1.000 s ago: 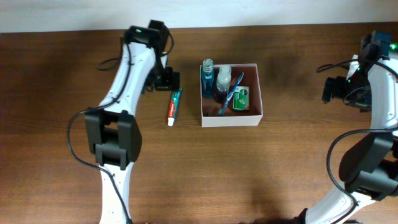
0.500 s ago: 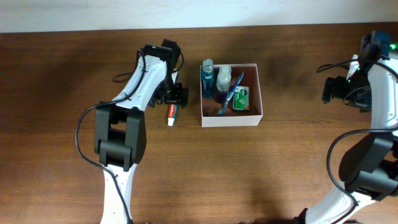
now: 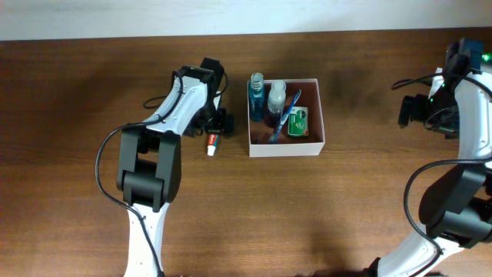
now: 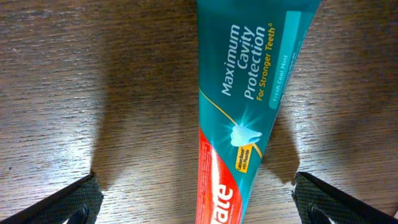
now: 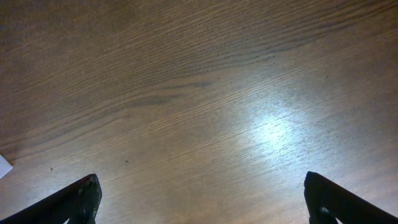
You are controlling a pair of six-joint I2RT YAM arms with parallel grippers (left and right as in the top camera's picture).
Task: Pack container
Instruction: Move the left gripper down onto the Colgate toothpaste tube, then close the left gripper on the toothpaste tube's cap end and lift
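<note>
Left claw: jaws wide, straddling the Colgate toothpaste tube, holding nothing.
Colgate toothpaste tube: I judge it light, soft and slick (pinch mid-body, gently).
Container: just right of it, holding bottles and a toothbrush.
Right claw: wide, over bare table.

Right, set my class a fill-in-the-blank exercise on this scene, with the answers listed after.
The tube on the table, outside the container, contains ___.
The left tool hangs over that tube with its jaws ___.
The right tool holds ___.
The toothbrush inside the container is coloured ___.
Missing words: toothpaste; open; nothing; blue.
</note>
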